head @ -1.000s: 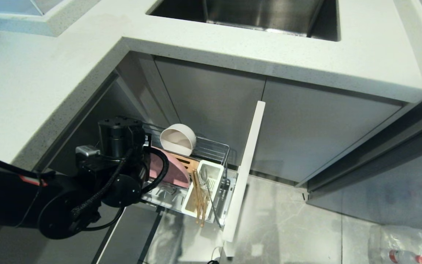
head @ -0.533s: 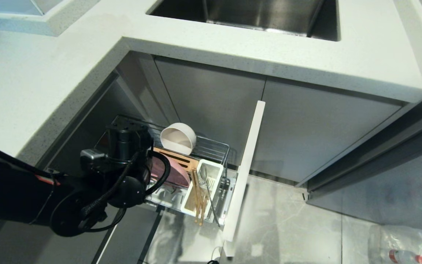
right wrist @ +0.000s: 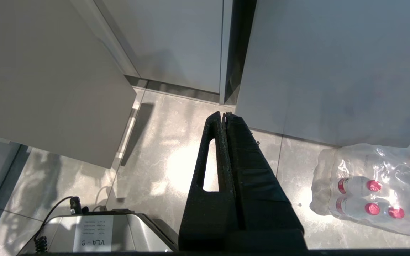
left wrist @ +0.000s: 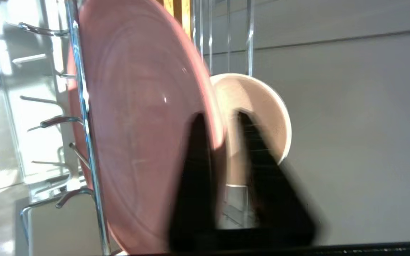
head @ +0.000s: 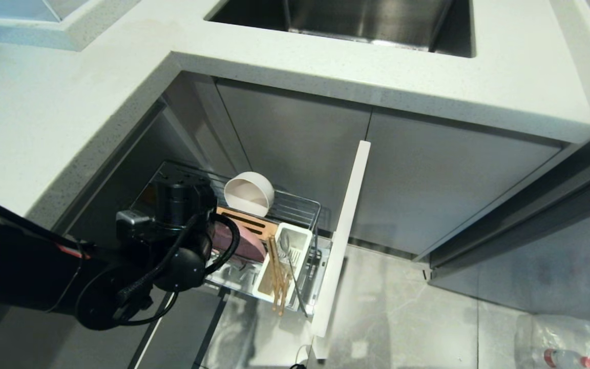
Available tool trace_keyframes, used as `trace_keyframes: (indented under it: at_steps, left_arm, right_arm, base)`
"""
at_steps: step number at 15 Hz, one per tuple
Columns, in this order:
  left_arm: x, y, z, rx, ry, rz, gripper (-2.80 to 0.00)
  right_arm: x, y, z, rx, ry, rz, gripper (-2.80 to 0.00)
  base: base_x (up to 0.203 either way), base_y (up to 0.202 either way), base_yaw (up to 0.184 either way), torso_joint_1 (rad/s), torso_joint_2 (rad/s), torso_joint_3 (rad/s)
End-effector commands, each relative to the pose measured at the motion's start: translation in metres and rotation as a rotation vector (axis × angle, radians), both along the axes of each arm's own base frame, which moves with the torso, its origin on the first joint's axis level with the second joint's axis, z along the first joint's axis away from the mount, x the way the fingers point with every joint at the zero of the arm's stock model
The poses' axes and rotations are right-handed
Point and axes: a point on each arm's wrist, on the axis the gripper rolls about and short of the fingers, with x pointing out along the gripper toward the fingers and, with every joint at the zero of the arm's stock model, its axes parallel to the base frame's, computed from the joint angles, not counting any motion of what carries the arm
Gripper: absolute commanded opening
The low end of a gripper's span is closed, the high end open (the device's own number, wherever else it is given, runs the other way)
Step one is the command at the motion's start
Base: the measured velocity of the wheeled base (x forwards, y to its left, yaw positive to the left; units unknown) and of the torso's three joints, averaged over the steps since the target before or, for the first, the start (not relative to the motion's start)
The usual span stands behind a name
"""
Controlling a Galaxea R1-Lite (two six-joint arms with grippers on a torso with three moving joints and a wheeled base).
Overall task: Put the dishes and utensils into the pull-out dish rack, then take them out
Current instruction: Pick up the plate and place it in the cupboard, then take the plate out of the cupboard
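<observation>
Grey cabinets back the pulled-out rack (head: 295,210). The left wrist view shows the left end effector (left wrist: 222,124), fingers slightly apart astride the plate's (left wrist: 137,124) rim; the bowl (left wrist: 258,106) stands behind. Only the right wrist view shows the right end effector (right wrist: 224,115), closed, empty, above the floor.

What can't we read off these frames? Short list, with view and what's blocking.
- Head view: left gripper's fingertips hidden behind its own wrist.
- Head view: most of the pink plate covered by that arm.
- Left wrist view: fingers motion-blurred; whether they still pinch the plate's rim is unclear.
- Left wrist view: bowl partly behind plate and finger.
- Head view: spoon too small for detail.
- Right gripper: absent from head view.
</observation>
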Motion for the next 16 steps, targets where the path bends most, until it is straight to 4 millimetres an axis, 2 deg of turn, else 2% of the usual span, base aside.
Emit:
trace_keyframes:
  at_steps: [1, 8, 16]
  left_arm:
    - [-0.001, 0.001, 0.001, -0.005, -0.001, 0.009, 0.00]
    - [-0.012, 0.005, 0.010, 0.016, 0.038, 0.001, 0.00]
    - [-0.052, 0.016, 0.048, 0.001, 0.015, -0.046, 0.00]
  right_arm:
    - [0.000, 0.000, 0.000, 0.000, 0.002, 0.001, -2.80]
    - [0.000, 0.000, 0.000, 0.000, 0.003, 0.000, -2.80]
    - [0.000, 0.000, 0.000, 0.000, 0.002, 0.001, -2.80]
  base:
    - [0.000, 0.000, 0.000, 0.000, 0.00, 0.000]
    - [0.000, 0.000, 0.000, 0.000, 0.00, 0.000]
    - [0.000, 0.000, 0.000, 0.000, 0.00, 0.000]
